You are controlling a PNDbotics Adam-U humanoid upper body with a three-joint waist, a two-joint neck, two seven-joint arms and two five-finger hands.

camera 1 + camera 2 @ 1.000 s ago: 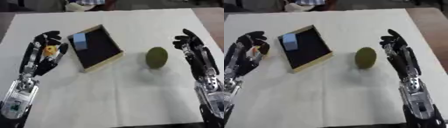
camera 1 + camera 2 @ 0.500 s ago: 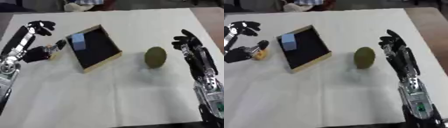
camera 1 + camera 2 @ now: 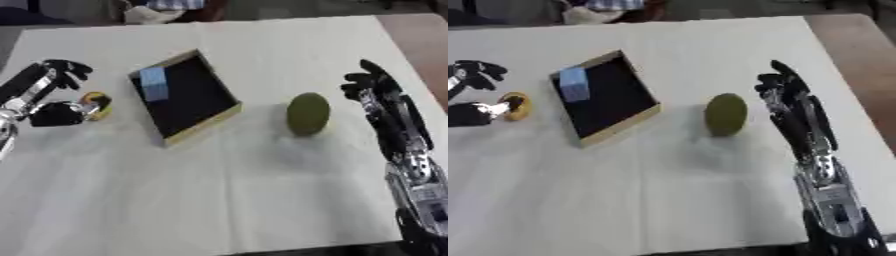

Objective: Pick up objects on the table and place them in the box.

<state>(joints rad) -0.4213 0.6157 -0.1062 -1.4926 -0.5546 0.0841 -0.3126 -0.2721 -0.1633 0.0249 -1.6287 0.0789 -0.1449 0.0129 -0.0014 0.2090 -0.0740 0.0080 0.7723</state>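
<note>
From my seat, the left hand [image 3: 54, 102] is partly cut off at the frame edge left of the box [image 3: 185, 97]; its thumb touches a small round yellow thing [image 3: 94, 105], but I cannot tell whether the fingers close on it. The box is shallow, dark inside with a pale wooden rim, lying askew on the cream cloth-covered surface [image 3: 219, 190]. A smooth light-blue block [image 3: 154, 83] sits in its far left corner. Right of the box lies a dull olive oval object [image 3: 307, 113]. Further right, the right hand [image 3: 376, 92] stands apart from it, fingers bent and slightly apart.
</note>
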